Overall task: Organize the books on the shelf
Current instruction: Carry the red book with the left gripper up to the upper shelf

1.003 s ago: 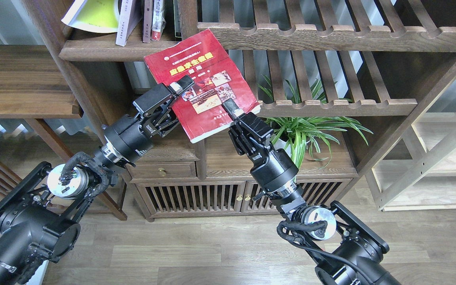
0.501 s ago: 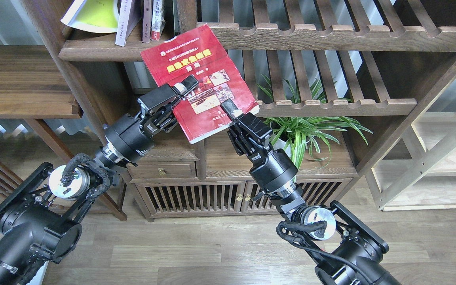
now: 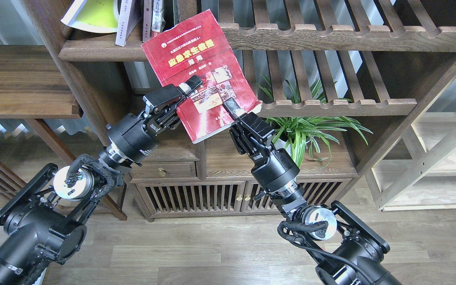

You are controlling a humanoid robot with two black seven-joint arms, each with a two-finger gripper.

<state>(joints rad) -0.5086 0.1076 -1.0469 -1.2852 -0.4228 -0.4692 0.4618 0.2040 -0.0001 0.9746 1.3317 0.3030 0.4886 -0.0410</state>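
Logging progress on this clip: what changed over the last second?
While the right gripper stayed in place, the left lifted the red book up toward the shelf, turning it more upright. Neither let go. The shelved books and plant stayed put.

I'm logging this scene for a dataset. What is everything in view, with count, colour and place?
Red book: 1, dark red, held up before the shelf.
Yellow-green book: 1, leaning on the shelf, far left.
Lavender book: 1, pale, beside it.
Thin books: 2, brown and white/red spines, standing further right.
Shelf: 1, dark brown, upper left.
Slatted racks: 2, dark brown, right.
Plant: 1, green, under the racks.
Cabinet: 1, dark brown, below.
Left gripper: black, on the red book.
Right gripper: black, on its lower edge.
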